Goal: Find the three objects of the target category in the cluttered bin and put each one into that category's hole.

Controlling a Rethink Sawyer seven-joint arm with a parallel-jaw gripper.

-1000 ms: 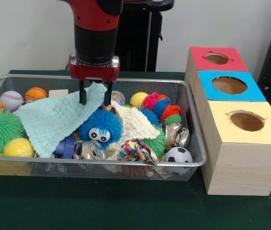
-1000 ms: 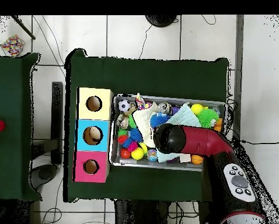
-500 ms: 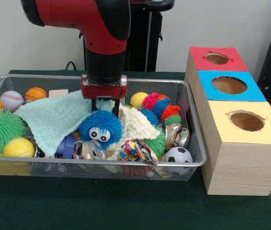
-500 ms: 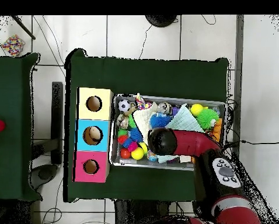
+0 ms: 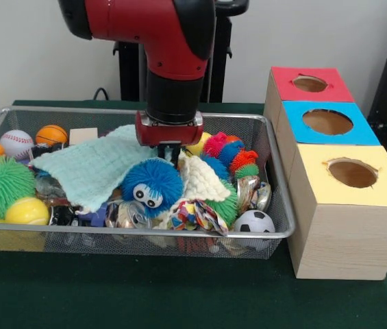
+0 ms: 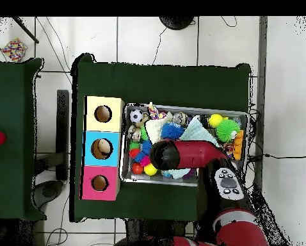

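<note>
My gripper (image 5: 171,153) is down inside the wire bin (image 5: 279,229), behind a blue fuzzy ball with eyes (image 5: 152,185). It sits between a mint cloth (image 5: 87,168) and a cream cloth (image 5: 196,179), which hide its tips. In the overhead view the red arm (image 6: 181,154) covers the gripper and the middle of the bin (image 6: 239,115). Three boxes stand beside the bin, each with a hole in its top: red (image 5: 309,83), blue (image 5: 327,122) and yellow (image 5: 352,173).
The bin also holds a green spiky ball (image 5: 1,185), a yellow ball (image 5: 25,211), a baseball (image 5: 16,142), an orange basketball (image 5: 51,134), a soccer ball (image 5: 255,221), crushed cans (image 5: 251,192) and red, blue and green fuzzy toys (image 5: 231,154).
In the front view the arm has moved right and sunk lower into the bin. The mint cloth's raised edge has dropped flatter, and the blue fuzzy ball has shifted slightly right.
</note>
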